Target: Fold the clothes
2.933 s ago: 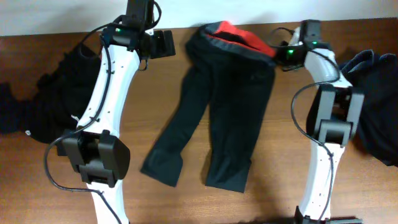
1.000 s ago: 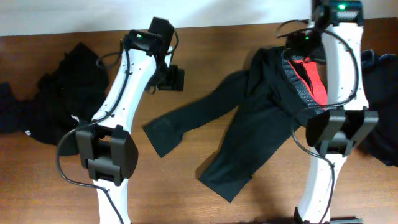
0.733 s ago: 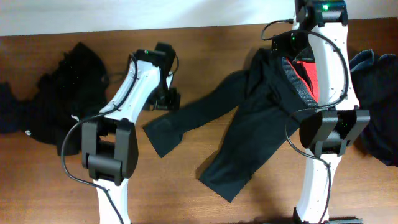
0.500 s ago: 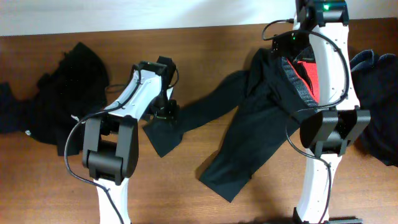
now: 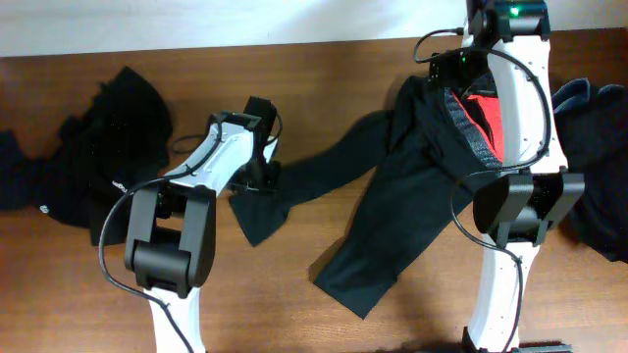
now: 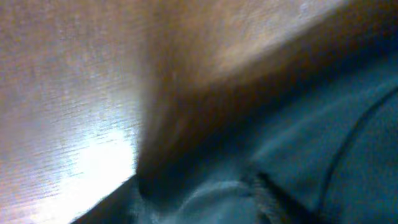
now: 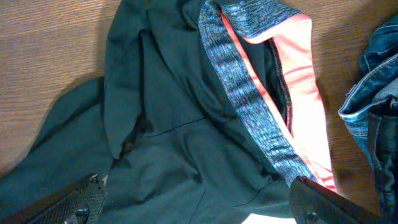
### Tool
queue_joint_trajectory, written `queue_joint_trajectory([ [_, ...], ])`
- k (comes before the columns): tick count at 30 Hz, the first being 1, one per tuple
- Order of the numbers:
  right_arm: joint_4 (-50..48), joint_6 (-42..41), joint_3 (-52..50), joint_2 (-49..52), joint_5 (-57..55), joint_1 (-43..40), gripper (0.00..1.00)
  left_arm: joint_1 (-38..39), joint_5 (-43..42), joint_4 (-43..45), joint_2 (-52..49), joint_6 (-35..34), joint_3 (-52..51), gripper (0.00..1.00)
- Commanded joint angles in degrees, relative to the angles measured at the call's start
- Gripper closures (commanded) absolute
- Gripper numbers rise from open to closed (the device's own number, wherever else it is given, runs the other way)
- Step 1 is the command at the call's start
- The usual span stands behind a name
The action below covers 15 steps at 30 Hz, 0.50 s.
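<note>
Diagonally across the table [image 5: 324,69] lay the black trousers [image 5: 392,216], their red-lined waistband [image 7: 249,93] beneath the right gripper [image 7: 202,205], whose fingers stood wide apart. The left gripper [image 5: 257,184] was down at one leg's end. Its view was too blurred to tell whether it was parted or clamped.

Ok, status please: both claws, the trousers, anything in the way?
Left claw down on the trouser leg end, grip unclear. Right claw open above waistband, empty. Trousers spread out, unfolded. Other clothes lie aside.

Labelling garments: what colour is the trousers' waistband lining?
Red lining, clearest in the right wrist view.
</note>
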<state>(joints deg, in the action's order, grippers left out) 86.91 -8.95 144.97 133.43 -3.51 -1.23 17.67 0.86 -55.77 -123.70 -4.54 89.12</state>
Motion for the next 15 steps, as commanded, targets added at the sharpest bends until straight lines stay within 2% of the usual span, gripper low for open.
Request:
queue_joint_trajectory([
  [1, -0.35, 0.15, 0.92, -1.7, 0.11, 0.11, 0.01, -0.83, 2.01, 3.08, -2.34, 0.35, -3.02, 0.59],
  [4, -0.35, 0.15, 0.92, -1.7, 0.11, 0.11, 0.01, -1.01, 2.99, 4.02, -2.34, 0.33, -3.13, 0.72],
  [10, -0.57, 0.15, 0.92, -1.7, 0.11, 0.11, 0.01, -1.42, 8.68, 9.2, -2.34, 0.31, -3.13, 0.79],
  [15, -0.68, 0.15, 0.92, -1.7, 0.11, 0.11, 0.01, -4.98, 7.8, 19.96, -2.34, 0.26, -3.1, 0.87],
])
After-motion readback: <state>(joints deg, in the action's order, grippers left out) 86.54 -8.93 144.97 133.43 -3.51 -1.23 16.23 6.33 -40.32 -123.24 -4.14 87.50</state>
